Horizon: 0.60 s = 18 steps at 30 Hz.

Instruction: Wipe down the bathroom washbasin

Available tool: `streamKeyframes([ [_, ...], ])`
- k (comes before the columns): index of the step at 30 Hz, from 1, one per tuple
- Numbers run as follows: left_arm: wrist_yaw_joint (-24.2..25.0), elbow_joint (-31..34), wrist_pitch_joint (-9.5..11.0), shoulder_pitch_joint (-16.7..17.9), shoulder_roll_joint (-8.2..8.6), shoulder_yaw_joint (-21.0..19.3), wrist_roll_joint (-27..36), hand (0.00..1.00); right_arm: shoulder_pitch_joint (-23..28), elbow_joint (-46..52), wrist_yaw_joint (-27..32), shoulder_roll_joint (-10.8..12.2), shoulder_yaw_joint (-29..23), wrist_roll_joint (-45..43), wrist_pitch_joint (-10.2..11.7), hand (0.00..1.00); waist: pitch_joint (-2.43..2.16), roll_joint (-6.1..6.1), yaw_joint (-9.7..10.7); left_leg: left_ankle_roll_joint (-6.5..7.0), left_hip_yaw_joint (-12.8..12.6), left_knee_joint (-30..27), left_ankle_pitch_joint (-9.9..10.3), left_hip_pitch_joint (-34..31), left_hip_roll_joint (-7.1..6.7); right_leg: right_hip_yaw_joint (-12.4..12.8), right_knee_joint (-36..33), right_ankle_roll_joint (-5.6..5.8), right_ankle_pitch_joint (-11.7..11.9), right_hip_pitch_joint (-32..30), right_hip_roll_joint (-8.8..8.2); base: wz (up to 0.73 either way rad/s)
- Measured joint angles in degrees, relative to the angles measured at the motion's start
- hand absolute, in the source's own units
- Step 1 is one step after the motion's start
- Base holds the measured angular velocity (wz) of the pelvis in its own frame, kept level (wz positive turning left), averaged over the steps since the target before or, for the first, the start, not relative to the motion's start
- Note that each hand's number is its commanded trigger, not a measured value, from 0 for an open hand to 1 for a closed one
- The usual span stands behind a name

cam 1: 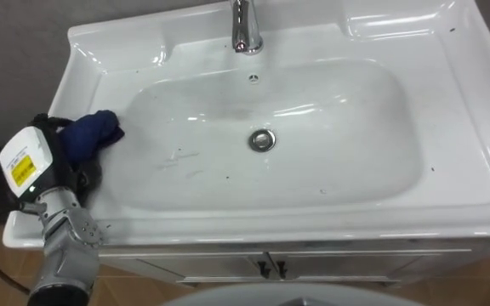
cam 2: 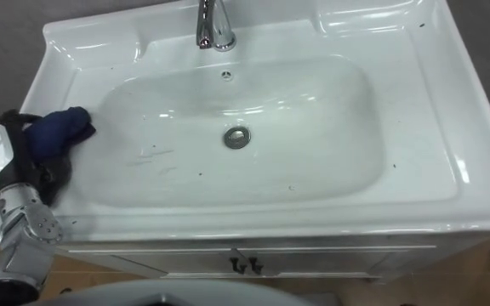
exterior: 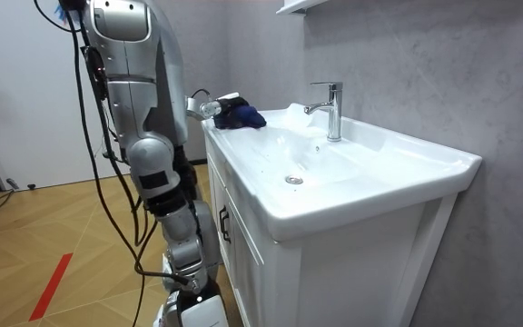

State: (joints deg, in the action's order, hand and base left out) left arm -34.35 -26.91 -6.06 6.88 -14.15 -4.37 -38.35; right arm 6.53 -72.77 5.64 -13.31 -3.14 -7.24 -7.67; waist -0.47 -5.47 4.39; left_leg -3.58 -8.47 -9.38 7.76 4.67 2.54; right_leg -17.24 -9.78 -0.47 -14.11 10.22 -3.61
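Left hand (cam 1: 37, 166) is at the basin's (cam 1: 449, 102) left rim, closed round a bunched blue cloth (cam 1: 92, 134). The cloth rests on the rim's inner edge, at the top of the bowl's left slope, not yet down in the bowl. The bowl looks unwiped: faint streaks left of the drain (cam 1: 262, 140), a few dark specks toward the near side. Risks, as I judge them: the cloth is a tight wad, so a pass may clean only a narrow track and skip the specks. The glossy slope could pull the wad out of a loose hold. A sweep toward the far side could knock the tap (cam 1: 245, 30). The bowl's right end lies well apart from the hand, and in the room view the robot's left arm reaches to the left end, so that end may go untouched. Hard to read: the cloth covers much of the fingers, with only dark parts showing round it, so firmness of grip is a guess. The tap's top is cut off, as is the cabinet (cam 1: 270, 268) below.
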Motion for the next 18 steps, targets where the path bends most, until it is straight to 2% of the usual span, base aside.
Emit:
streamKeyframes([
  [4, 0.00, 0.00, 0.09, -0.02, 0.00, 0.00, -0.14, 0.00, -0.93, 0.00, -0.02, 0.04, -0.28, 0.27, 0.05, 0.00, 0.01, 0.01, -0.05, 0.00, 0.00, 0.00, 0.00, -0.07, 0.00, 0.07, 0.11, 0.01, -0.01, -0.14, 0.00, 0.00],
  [10, 0.00, 0.10, 0.19, -0.18, -0.02, 0.00, -4.01, 0.00, -0.96, 0.18, 0.01, 0.05, -0.26, 0.22, 0.24, 0.00, 0.04, 0.03, -0.09, 0.00, 0.00, -0.02, 0.00, -0.14, -0.02, 0.07, 0.13, 0.01, -0.01, -0.14, 0.02, 0.00],
  [18, 0.00, 0.59, 0.18, -0.86, -0.60, 0.00, -4.04, 0.00, -0.95, -0.35, -0.03, 0.11, -0.22, 0.20, 0.22, 0.00, 0.17, 0.21, 0.06, 0.00, 0.16, -0.02, 0.00, -0.15, -0.06, 0.06, 0.12, 0.01, -0.01, -0.08, 0.02, 0.00],
])
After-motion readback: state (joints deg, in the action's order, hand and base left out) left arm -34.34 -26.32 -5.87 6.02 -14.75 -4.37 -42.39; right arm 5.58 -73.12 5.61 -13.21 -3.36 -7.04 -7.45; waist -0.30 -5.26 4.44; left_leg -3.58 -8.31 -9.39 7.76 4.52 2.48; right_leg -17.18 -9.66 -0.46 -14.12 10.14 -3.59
